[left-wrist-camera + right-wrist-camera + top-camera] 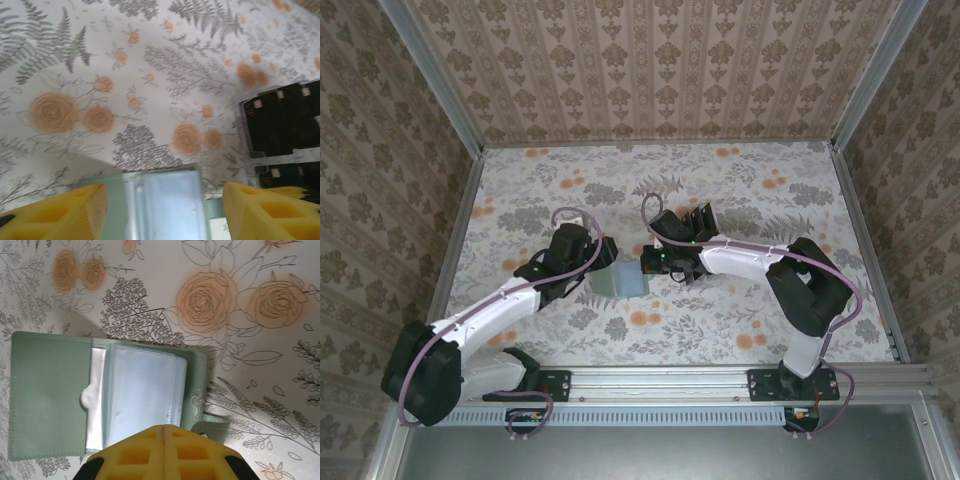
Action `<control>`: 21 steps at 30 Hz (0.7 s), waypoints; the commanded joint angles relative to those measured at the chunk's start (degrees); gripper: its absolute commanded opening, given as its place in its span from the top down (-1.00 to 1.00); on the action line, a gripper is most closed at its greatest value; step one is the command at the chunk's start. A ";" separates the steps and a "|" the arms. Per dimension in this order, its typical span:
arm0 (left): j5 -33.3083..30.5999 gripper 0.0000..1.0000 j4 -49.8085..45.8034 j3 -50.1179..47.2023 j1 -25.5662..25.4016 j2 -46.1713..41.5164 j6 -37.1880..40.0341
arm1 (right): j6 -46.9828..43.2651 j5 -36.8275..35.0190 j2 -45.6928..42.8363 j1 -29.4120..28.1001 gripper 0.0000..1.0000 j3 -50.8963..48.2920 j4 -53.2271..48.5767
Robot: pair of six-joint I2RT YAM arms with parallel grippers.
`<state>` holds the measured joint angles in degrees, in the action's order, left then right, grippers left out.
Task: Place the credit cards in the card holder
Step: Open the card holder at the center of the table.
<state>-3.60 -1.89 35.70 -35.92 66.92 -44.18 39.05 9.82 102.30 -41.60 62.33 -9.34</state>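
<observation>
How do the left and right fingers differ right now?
The left gripper has its yellow fingers spread apart, above the card holder; the right gripper has its fingers pressed together over the holder's near edge. In the overhead view, left approaches from the holder's left, right from its right. Both are yellow and hollow-celled.

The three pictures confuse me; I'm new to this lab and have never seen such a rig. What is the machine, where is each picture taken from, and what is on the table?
These are two robot arms bolted at the near edge of a flower-patterned table. The top picture looks down from above and behind them; the other two come from cameras on each wrist, so the yellow blocks are that arm's own fingers.

The left gripper stands open above the edge of the grey-green card holder, which lies open with clear pockets showing. The right gripper is shut above the holder; I cannot tell whether it pinches a card. Black credit cards sit in a clear plastic rack nearby.
</observation>
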 commanded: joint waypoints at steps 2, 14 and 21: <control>2.53 -0.28 6.20 -1.18 -1.02 2.66 -1.74 | -0.02 -1.02 -0.35 0.40 0.90 -1.19 0.83; -0.84 -0.18 8.75 -8.63 -1.77 4.54 -2.87 | -0.73 -1.27 0.71 2.35 0.91 -2.69 0.91; -2.35 -0.13 10.56 -10.48 -1.63 7.26 -0.81 | -0.81 -0.74 4.25 3.20 0.91 -3.76 3.89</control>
<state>-4.38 6.63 25.89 -37.43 72.90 -46.24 38.98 9.45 104.81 -38.79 59.75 -7.40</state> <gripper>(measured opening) 0.565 0.065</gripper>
